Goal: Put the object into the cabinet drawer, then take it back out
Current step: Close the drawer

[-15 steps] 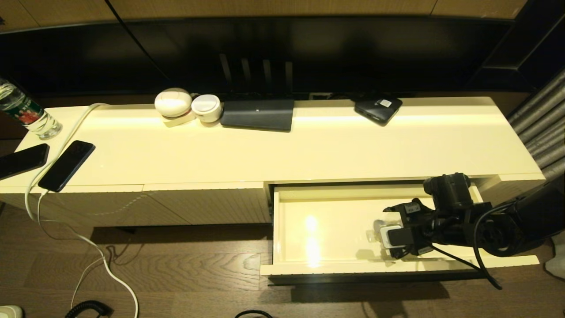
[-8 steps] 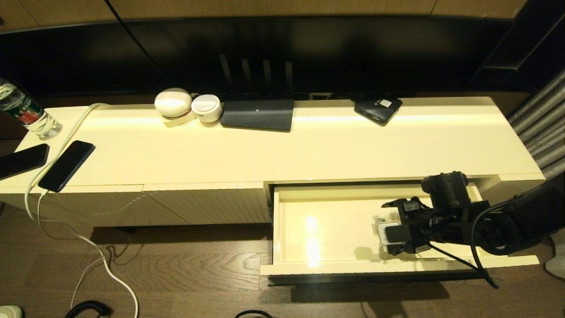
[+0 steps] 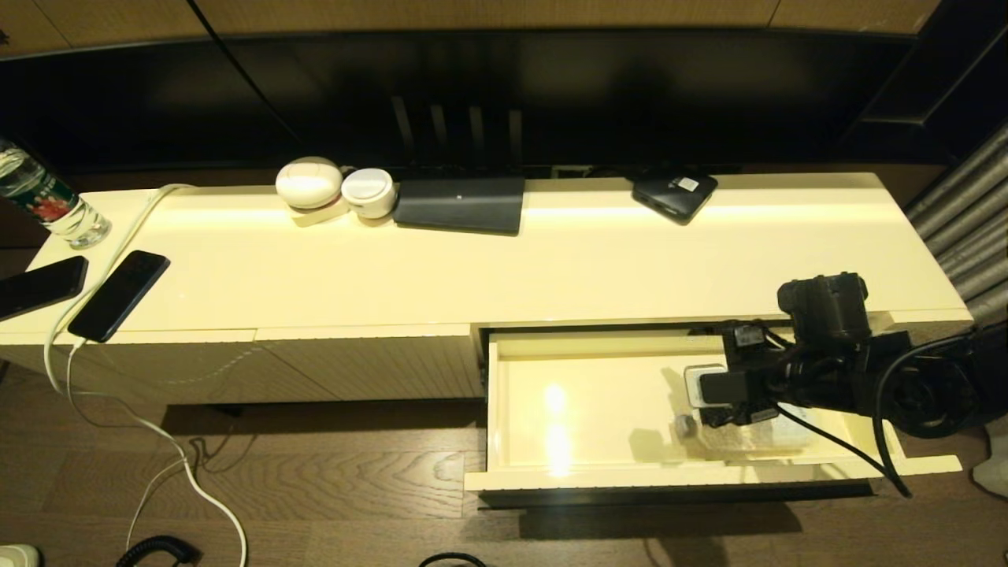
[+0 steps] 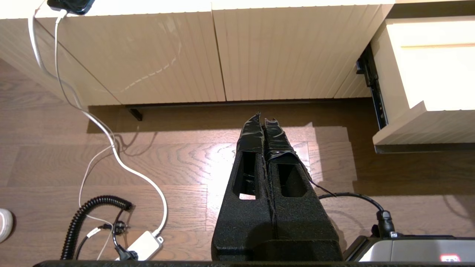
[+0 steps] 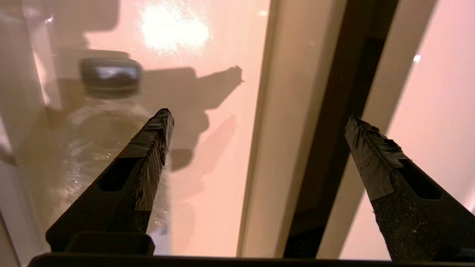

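Lying flat on glossy cream drawer (image 3: 583, 409) floor near front wall: ribbed clear bottle (image 3: 744, 433). Right pincer (image 5: 256, 129) spread wide above, empty. Left pincer (image 4: 264, 124) pressed together over wood floor.

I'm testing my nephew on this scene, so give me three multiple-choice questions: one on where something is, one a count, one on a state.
1. Where is the clear bottle?
A. On the cabinet top
B. Lying in the open drawer
C. On the floor

2. How many phones lie at the cabinet's left end?
A. One
B. Two
C. Four

3. How is the right pincer?
A. Open, holding nothing
B. Shut on the bottle
C. Shut on a phone

Answers: 1 B, the bottle lies on the drawer floor. 2 B, one phone beside another. 3 A, its fingers stand wide apart.
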You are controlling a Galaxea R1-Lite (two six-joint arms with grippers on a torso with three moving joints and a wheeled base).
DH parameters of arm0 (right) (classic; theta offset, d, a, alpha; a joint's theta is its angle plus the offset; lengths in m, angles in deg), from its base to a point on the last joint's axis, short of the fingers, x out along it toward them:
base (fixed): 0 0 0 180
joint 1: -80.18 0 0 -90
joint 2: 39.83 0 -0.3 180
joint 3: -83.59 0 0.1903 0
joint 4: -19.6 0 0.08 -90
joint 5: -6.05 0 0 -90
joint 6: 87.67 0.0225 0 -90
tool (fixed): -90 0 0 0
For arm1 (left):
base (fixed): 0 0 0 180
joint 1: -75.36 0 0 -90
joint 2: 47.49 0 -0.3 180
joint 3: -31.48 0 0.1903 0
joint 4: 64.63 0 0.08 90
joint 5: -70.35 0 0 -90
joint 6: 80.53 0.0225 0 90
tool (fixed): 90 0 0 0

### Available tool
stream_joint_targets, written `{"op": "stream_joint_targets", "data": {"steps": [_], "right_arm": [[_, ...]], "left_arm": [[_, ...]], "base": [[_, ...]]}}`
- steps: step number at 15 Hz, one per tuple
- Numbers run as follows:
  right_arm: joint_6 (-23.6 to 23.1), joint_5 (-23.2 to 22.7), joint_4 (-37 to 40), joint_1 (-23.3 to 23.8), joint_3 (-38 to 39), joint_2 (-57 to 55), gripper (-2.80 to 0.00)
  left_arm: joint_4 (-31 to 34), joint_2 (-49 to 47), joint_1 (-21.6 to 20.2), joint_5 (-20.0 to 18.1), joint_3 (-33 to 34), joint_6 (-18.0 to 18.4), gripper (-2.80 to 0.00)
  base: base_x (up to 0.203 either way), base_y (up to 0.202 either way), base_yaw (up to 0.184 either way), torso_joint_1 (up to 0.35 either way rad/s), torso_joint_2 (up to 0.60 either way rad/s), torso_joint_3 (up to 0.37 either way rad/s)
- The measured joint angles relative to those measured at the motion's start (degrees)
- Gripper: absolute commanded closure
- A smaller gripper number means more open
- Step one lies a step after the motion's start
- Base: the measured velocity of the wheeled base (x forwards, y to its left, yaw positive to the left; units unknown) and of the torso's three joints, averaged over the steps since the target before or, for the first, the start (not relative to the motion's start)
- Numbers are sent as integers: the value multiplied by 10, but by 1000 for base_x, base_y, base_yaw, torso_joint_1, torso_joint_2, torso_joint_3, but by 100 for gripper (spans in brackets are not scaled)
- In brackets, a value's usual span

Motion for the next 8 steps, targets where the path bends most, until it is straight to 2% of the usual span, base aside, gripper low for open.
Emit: {"op": "stream_joint_targets", "data": {"steps": [4,7,8], "right_arm": [[3,-1,23,7,5,54,-280],[45,0,31,9,14,97,-280],[71,1,30,9,16,110,0]], "left_arm": [[0,0,0,0,0,0,0],[0,0,0,0,0,0,0],[0,0,0,0,0,0,0]], "base": [[0,0,0,0,0,0],[0,0,0,0,0,0],[0,0,0,0,0,0]]}}
